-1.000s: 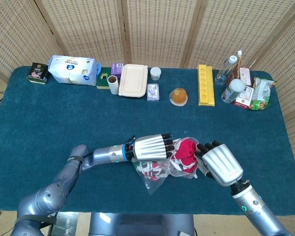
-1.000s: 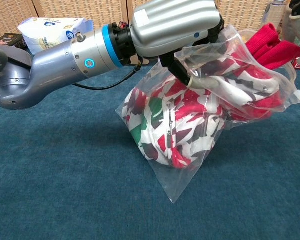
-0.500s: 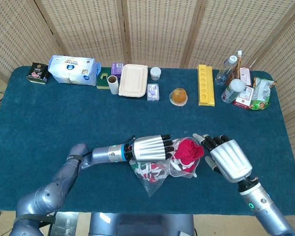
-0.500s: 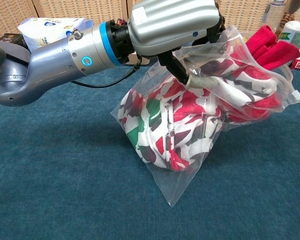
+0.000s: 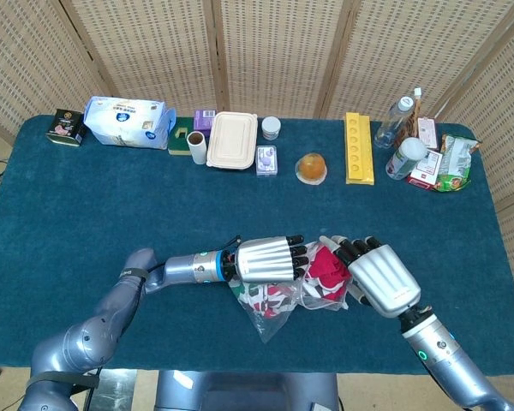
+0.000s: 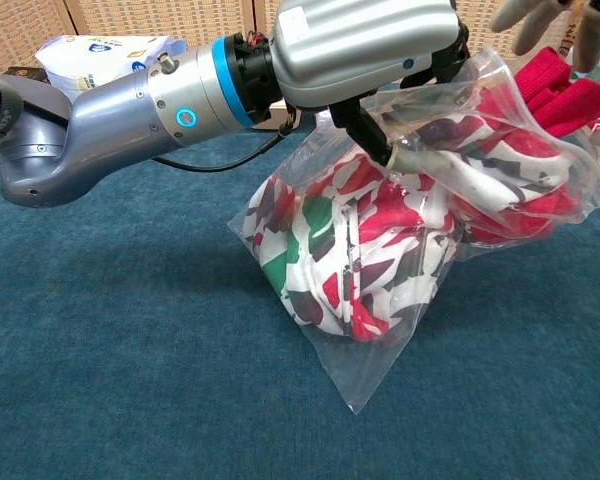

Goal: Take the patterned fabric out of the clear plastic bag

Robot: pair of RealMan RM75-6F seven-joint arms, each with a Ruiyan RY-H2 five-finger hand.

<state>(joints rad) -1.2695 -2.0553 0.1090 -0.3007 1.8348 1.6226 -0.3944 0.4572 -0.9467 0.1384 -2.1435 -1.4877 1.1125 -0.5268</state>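
Observation:
The clear plastic bag (image 6: 365,375) hangs just above the blue table, its mouth turned to the right. My left hand (image 6: 365,45) grips the bag's upper edge from above. Inside it, the patterned fabric (image 6: 345,255) is bunched up in red, white, green and dark patches. A plain red end (image 6: 565,95) pokes out of the mouth. In the head view the left hand (image 5: 270,259) covers the bag (image 5: 268,318) from the left. My right hand (image 5: 379,276) sits just right of the red end (image 5: 327,264), fingers spread and holding nothing. Only its fingertips (image 6: 525,18) show in the chest view.
Along the table's far edge stand a tissue pack (image 5: 127,122), a white lidded box (image 5: 232,139), an orange in wrap (image 5: 311,168), a yellow tray (image 5: 358,147), bottles (image 5: 394,122) and snack packs (image 5: 450,163). Blue cloth (image 5: 111,205) covers the table.
My right hand drew back from the fabric with its fingers spread, then came in again to the red end. The left hand and bag shifted slightly right.

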